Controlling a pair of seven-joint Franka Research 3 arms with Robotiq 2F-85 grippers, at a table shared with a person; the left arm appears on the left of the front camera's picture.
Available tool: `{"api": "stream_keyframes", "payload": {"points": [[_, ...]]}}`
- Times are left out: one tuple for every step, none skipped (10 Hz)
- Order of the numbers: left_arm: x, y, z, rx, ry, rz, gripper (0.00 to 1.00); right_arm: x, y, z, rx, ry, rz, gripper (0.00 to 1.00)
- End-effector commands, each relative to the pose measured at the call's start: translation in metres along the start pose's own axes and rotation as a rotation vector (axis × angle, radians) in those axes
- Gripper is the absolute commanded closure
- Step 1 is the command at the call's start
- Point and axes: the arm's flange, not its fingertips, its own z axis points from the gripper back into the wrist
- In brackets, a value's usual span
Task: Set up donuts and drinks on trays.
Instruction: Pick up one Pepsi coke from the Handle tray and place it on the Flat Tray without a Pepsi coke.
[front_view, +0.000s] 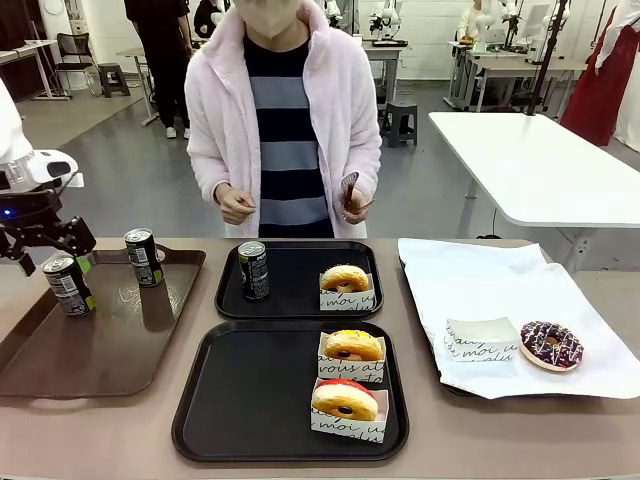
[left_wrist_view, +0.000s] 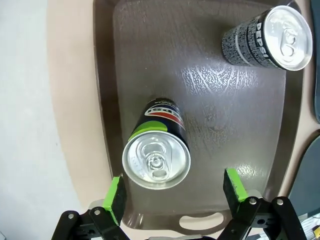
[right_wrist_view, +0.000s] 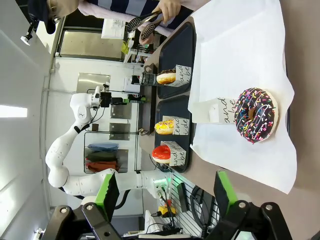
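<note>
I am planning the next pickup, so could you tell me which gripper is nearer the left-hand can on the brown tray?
Left. The left gripper hangs open above that can; the right gripper is across the table, near the sprinkled donut on the white paper.

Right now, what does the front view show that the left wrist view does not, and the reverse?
Front view adds: a person holding tongs, two black trays with three boxed donuts and one can, and a chocolate donut on white paper.
Left wrist view adds: the pull tabs on the can tops, and the handle cutout of the brown tray.
Both share: the brown tray, its two cans, and the open left gripper by one.
</note>
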Motion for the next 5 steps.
{"api": "stream_keyframes", "payload": {"points": [[0.004, 0.000, -0.011, 0.010, -0.024, 0.009, 0.00, 0.000, 0.000, 0.000, 0.013, -0.003, 0.000, 0.00], [0.011, 0.001, -0.016, 0.003, -0.023, 0.011, 0.00, 0.000, 0.000, 0.000, 0.013, -0.003, 0.000, 0.00], [0.016, 0.002, -0.022, -0.014, -0.025, 0.010, 0.00, 0.000, 0.000, 0.000, 0.013, -0.003, 0.000, 0.00], [0.018, 0.003, -0.026, -0.008, -0.021, 0.019, 0.00, 0.000, 0.000, 0.000, 0.013, -0.003, 0.000, 0.00], [0.023, 0.004, -0.030, -0.007, -0.008, 0.011, 0.00, 0.000, 0.000, 0.000, 0.013, -0.003, 0.000, 0.00]]}}
